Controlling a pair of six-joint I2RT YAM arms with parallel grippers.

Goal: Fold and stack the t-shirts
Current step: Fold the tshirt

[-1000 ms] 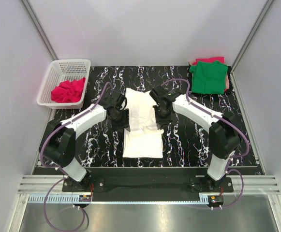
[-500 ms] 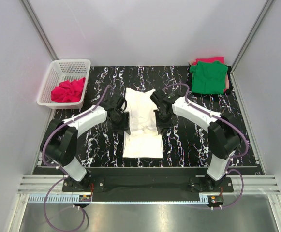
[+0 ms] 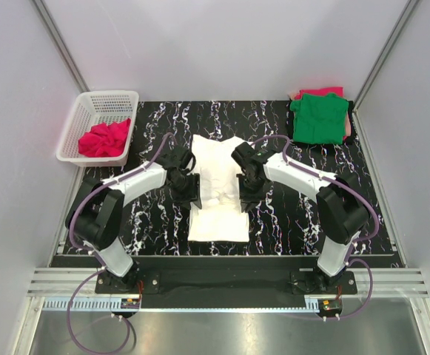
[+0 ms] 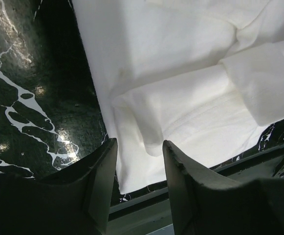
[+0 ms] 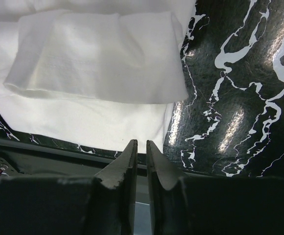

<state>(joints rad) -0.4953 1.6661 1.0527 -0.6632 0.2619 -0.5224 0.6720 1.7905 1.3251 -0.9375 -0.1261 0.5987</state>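
— Where does the white shirt lie?

— We find the white shirt (image 3: 216, 188) flat in the middle of the table top (image 3: 289, 214), neck toward the far wall, its sides folded in so that it makes a long strip. The left claw (image 4: 139, 144) is over its left edge, fingers standing apart. The right claw (image 5: 142, 143) is at its right edge, fingers narrowed to a thin slit. No cloth is caught there.

— And the others?

— A folded green shirt (image 3: 319, 118) lies on a pink-red shirt (image 3: 322, 92) in the far right corner. A white basket (image 3: 100, 100) at the far left holds a crumpled red cloth (image 3: 105, 138).

— What of the surface and the room?

— The top is black with white veins and shines under the lights. We see pale walls (image 3: 222, 44) on three sides and a metal rail (image 3: 222, 279) along the near edge.
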